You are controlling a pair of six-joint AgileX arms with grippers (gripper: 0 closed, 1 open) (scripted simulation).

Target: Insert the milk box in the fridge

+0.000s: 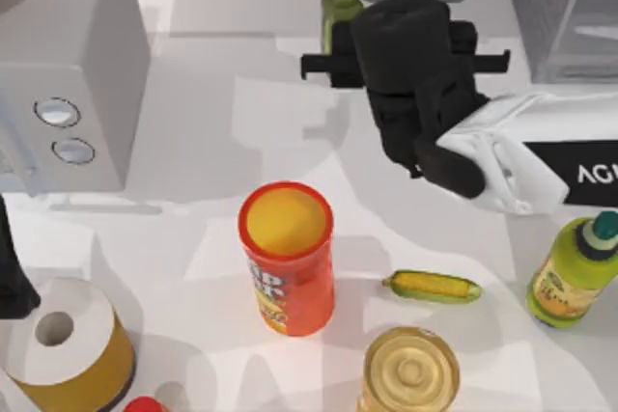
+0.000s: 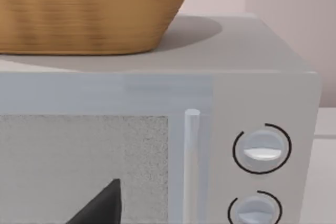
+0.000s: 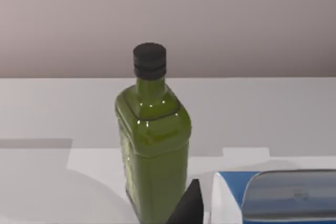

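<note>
Hovering my right gripper (image 1: 406, 7) beside the green bottle (image 3: 152, 145) and milk box (image 3: 275, 195); finger spread I cannot tell.

Right arm masks the milk box beside the green bottle (image 1: 340, 2)

From above, the right gripper (image 1: 406, 60) covers the ground just right of the bottle, hiding its fingers and all but a grey sliver of the milk box (image 3: 273, 195), which the right wrist view cuts at its lower edge. The fridge (image 1: 565, 12), further right of the bottle, runs off the frame, as does the left arm (image 1: 12, 267).
</note>
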